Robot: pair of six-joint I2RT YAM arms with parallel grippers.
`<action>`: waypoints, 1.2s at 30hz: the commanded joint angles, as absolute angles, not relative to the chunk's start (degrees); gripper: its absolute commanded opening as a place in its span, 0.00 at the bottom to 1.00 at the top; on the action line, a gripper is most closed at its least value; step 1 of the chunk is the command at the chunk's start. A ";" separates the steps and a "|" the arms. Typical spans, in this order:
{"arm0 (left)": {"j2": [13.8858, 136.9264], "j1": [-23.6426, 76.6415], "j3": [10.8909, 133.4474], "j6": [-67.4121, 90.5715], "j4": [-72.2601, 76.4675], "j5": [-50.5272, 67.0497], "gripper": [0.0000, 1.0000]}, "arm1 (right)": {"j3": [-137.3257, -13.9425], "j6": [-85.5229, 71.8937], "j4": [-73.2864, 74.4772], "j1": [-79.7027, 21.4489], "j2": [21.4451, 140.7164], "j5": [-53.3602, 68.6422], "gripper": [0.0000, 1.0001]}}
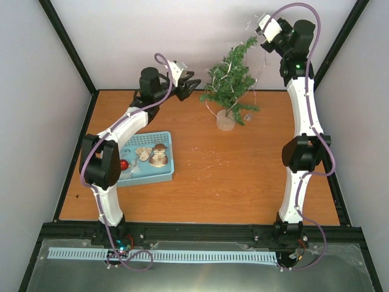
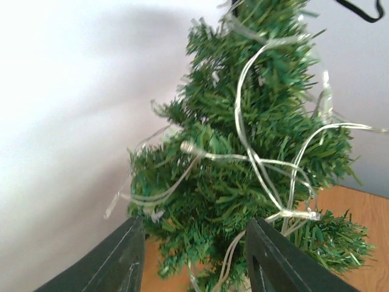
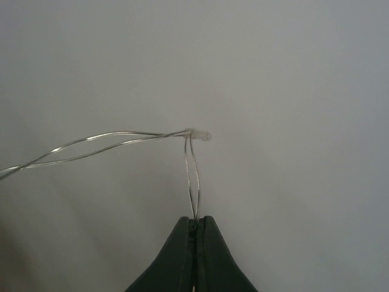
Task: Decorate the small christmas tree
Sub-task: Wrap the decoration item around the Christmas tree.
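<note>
The small christmas tree (image 1: 231,78) stands at the back middle of the table on a round pale base (image 1: 225,121), leaning a little right, with a clear wire light string (image 1: 253,36) draped over it. It fills the left wrist view (image 2: 243,158). My left gripper (image 1: 193,85) is open just left of the tree, its fingers (image 2: 115,261) level with the lower branches, holding nothing. My right gripper (image 1: 260,23) is raised above and right of the treetop, shut partway along the light string (image 3: 192,176), whose small bulb (image 3: 199,134) hangs just past the fingertips.
A light blue basket (image 1: 167,176) sits at the left of the table with a red bauble (image 1: 124,165) and brown ornaments (image 1: 159,156) inside. Grey walls close in on three sides. Black frame rails run along the table edges.
</note>
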State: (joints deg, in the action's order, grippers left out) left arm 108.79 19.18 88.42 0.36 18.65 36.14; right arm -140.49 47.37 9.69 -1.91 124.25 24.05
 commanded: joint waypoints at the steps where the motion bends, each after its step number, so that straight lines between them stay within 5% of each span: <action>1: 109.19 18.90 93.95 -11.63 13.99 42.72 0.45 | -140.02 46.72 10.38 -1.93 121.47 25.22 0.03; 12: 117.37 20.20 103.62 -19.16 2.80 54.17 0.43 | -139.77 47.03 10.35 -1.93 121.16 25.39 0.03; 26: 123.04 20.30 105.57 -22.96 4.89 54.37 0.36 | -139.66 47.89 11.07 -1.93 120.67 25.61 0.03; 30: 123.26 20.55 105.56 -22.15 7.07 54.60 0.29 | -139.67 47.89 10.75 -1.93 120.72 25.57 0.03; 36: 122.12 20.63 104.81 -19.05 10.76 54.38 0.01 | -139.66 48.41 11.31 -1.88 121.01 25.15 0.03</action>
